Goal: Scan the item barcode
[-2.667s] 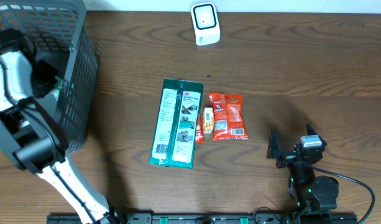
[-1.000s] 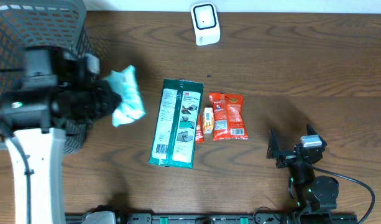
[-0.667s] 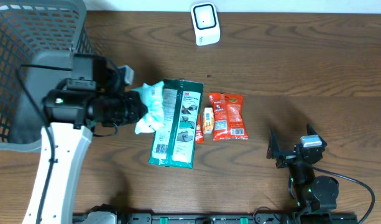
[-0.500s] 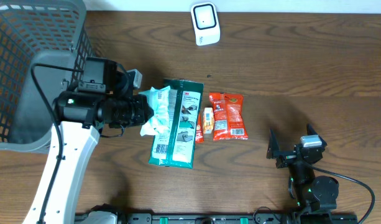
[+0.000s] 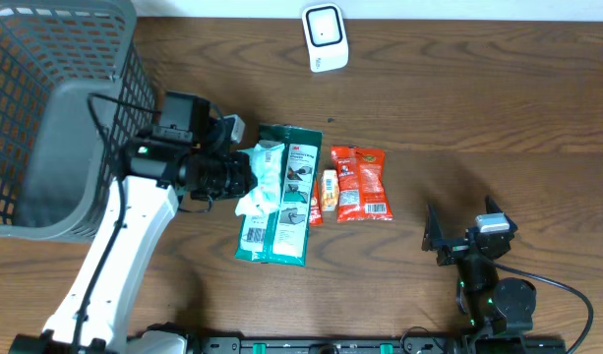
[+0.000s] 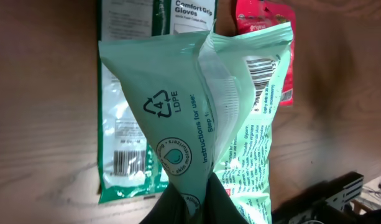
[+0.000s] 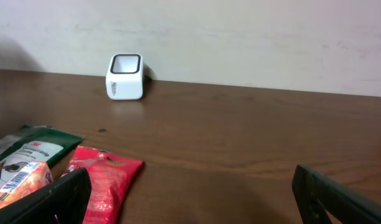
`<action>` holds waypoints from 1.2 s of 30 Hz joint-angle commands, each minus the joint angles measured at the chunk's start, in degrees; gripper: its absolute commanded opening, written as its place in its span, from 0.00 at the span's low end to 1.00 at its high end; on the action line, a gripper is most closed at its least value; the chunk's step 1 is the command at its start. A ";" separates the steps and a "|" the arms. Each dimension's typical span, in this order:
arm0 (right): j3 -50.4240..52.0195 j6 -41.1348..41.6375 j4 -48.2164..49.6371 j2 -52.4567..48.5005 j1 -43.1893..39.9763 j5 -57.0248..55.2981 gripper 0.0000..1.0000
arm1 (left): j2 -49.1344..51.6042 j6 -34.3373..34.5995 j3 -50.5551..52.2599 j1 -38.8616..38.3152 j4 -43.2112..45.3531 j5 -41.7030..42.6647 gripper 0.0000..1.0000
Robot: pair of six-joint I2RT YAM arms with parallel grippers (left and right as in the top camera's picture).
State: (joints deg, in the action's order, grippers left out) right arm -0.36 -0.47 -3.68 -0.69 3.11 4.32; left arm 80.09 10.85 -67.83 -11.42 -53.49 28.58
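1. We log the pale green wipes packet: crinkled soft film, an LDPE recycling mark, printed instructions, and a barcode on one panel.
2. It sits over the green gloves pack, one end clenched in the left gripper.
3. The right gripper stands spread wide, grasping nothing.
4. The white scanner stands well apart.

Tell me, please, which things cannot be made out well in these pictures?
- Gloves pack, left wrist view: right half hidden behind the wipes pack.
- Snack bag, same view: mostly covered by the wipes pack, cut by the top edge.
- Left pincer, same view: only the tips show, cut off by the bottom edge.
- Small orange item, overhead: print too small to read.
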 commanded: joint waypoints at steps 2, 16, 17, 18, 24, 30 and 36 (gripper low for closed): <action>0.07 -0.26 -0.20 0.31 -0.61 0.26 0.99 | 3.13 -0.09 0.24 -1.60 1.53 0.76 0.07; 0.07 -0.26 -0.20 0.31 -0.61 0.26 0.99 | 15.47 -0.11 0.24 -3.89 3.52 -1.40 0.07; 0.07 -0.26 -0.20 0.31 -0.61 0.26 0.99 | 16.26 -0.11 0.24 -3.93 3.52 -1.40 0.07; 0.07 -0.26 -0.20 0.31 -0.61 0.26 0.99 | 17.22 -0.11 0.24 -3.93 3.54 -1.42 0.08; 0.07 -0.26 -0.20 0.31 -0.61 0.26 0.99 | 20.59 -0.13 0.24 -3.93 3.96 -4.22 0.08; 0.07 -0.26 -0.20 0.31 -0.61 0.26 0.99 | 20.61 -0.11 0.17 -3.87 4.50 -4.15 0.59; 0.07 -0.26 -0.22 0.31 -0.61 0.26 0.99 | 19.26 -0.09 -1.88 -3.78 3.30 -4.11 0.64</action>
State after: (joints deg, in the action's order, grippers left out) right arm -0.36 -0.47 -3.68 -0.69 3.14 4.32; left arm 100.77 10.66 -67.85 -15.20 -49.63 25.10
